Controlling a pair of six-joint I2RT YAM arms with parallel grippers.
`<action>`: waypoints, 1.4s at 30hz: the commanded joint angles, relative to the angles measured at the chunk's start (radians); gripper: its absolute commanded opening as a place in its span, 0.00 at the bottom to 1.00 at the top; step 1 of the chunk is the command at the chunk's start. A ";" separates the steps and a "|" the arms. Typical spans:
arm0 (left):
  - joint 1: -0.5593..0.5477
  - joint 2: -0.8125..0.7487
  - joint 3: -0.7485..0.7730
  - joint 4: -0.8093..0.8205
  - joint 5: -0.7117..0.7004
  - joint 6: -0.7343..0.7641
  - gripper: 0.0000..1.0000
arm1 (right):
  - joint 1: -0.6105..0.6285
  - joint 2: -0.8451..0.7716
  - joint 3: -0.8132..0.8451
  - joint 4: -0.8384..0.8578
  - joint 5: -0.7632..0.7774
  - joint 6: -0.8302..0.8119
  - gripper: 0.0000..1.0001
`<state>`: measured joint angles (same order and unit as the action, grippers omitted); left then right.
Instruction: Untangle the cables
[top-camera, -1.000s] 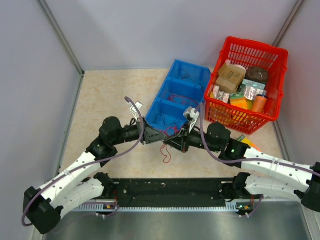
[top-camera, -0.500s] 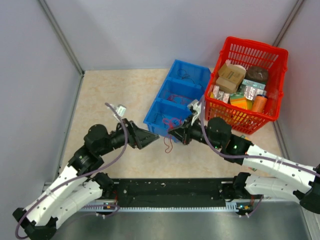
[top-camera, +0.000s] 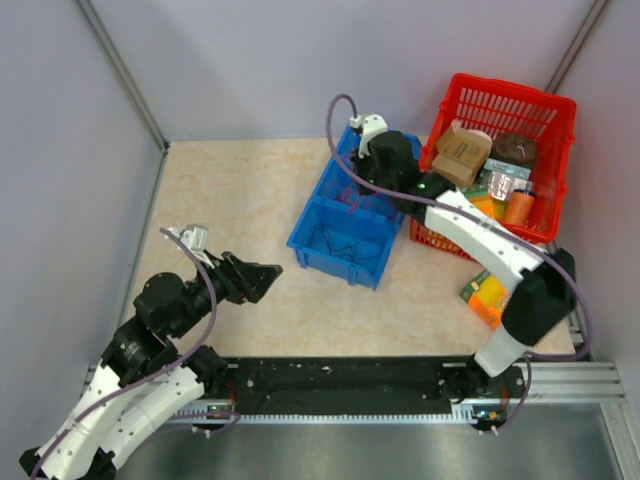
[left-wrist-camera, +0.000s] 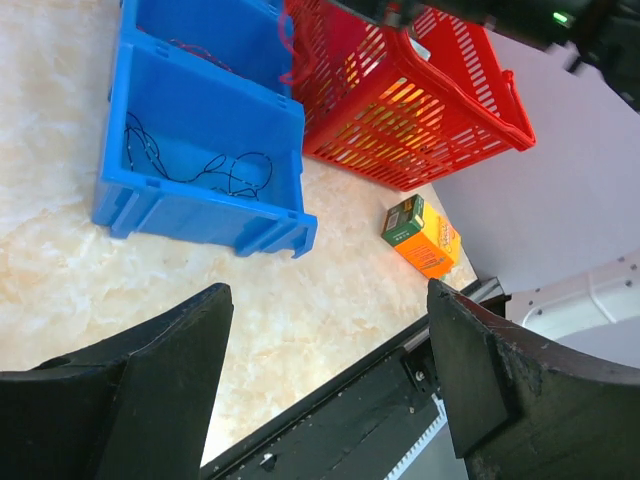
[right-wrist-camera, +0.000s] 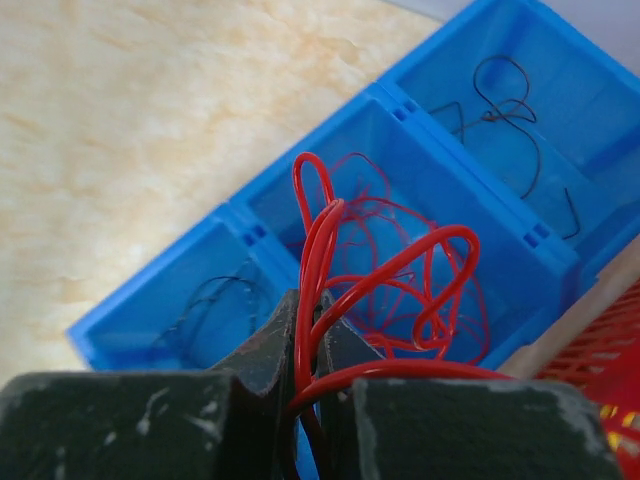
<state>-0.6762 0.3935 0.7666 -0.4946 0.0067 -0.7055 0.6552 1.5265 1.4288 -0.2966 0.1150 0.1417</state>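
Pinching the hair-thin, glossy red cable (right-wrist-camera: 316, 265) in the closed right tool (right-wrist-camera: 310, 335), over the middle compartment of the rigid blue plastic bin (top-camera: 297, 242). Sending smooth rounded loops out beyond the fingertips, with no single long axis, and trailing down into a loose red tangle on that compartment's floor. Showing matte, kinked dark cables (left-wrist-camera: 235, 178) curling in the near and far compartments. Holding the left tool (top-camera: 257, 279) wide open, gripping nothing, near-left and well apart from the bin, above the marbled beige surface (top-camera: 215, 185). Showing a red lattice basket (top-camera: 512, 90), packed with boxes and packets, just right of the bin.
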 joint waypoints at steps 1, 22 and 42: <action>-0.002 -0.028 0.022 -0.022 -0.013 0.024 0.82 | -0.023 0.223 0.207 -0.172 0.037 -0.136 0.00; -0.003 0.042 -0.003 0.028 0.062 0.018 0.82 | -0.005 0.258 0.409 -0.417 0.183 -0.183 0.60; -0.002 0.025 0.045 0.276 0.124 0.123 0.83 | 0.156 -0.825 -0.139 -0.242 0.290 -0.017 0.99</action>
<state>-0.6762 0.4541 0.7647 -0.3904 0.1162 -0.6449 0.8139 0.9302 1.3285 -0.6247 0.2668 0.0982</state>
